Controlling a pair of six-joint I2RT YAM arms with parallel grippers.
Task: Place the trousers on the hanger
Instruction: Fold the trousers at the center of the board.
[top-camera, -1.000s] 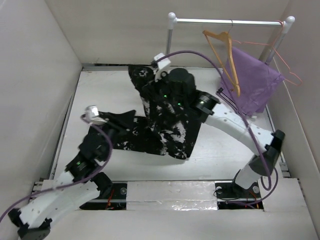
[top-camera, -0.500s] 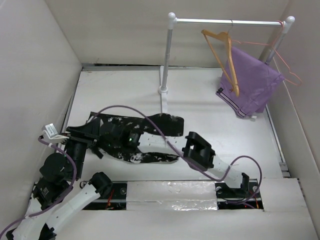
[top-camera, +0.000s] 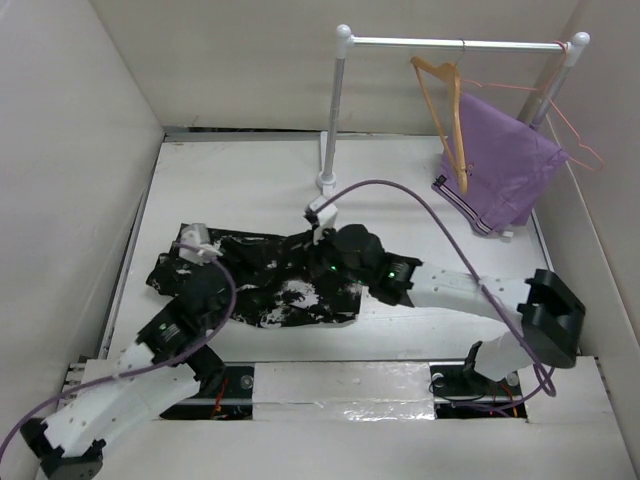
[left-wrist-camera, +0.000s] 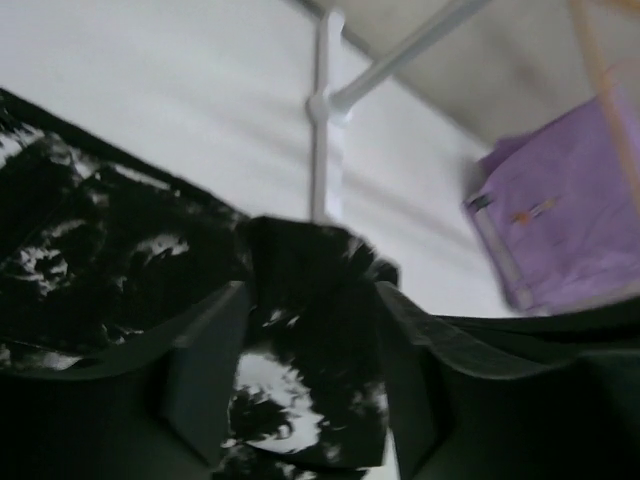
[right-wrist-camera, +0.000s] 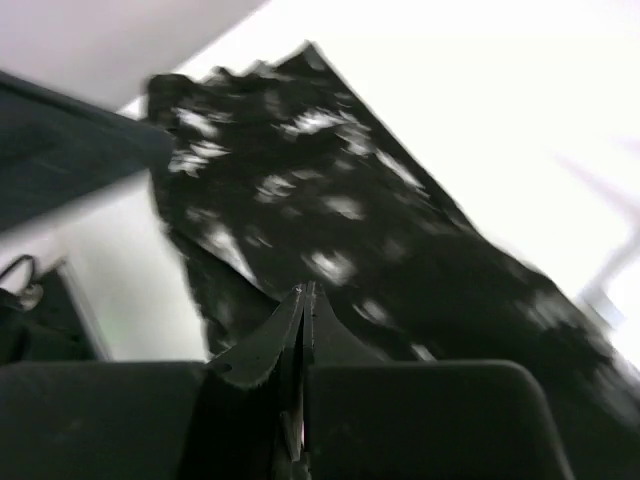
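Observation:
The black, white-speckled trousers (top-camera: 260, 280) lie spread flat on the front left of the table. My left gripper (top-camera: 222, 268) hovers well above their left part. In the left wrist view it (left-wrist-camera: 305, 370) is open, and the trousers (left-wrist-camera: 300, 300) lie beyond the empty gap between the fingers (left-wrist-camera: 205, 375). My right gripper (top-camera: 318, 268) is over the right end of the trousers. In the right wrist view its jaws (right-wrist-camera: 305, 292) are pressed together above the cloth (right-wrist-camera: 330, 200), with nothing seen between them. The tan wooden hanger (top-camera: 450, 110) hangs on the rail at the back right.
A white clothes rack has its post (top-camera: 332, 110) and foot (top-camera: 325, 182) at the back centre. A purple cloth (top-camera: 505, 165) and thin pink wire hangers (top-camera: 572, 125) hang at the rail's right end. White walls close in the left, back and right sides.
The right gripper has drawn back from the trousers' left part to their right end. The left gripper has come in from the far left onto the trousers. The trousers now lie more spread out.

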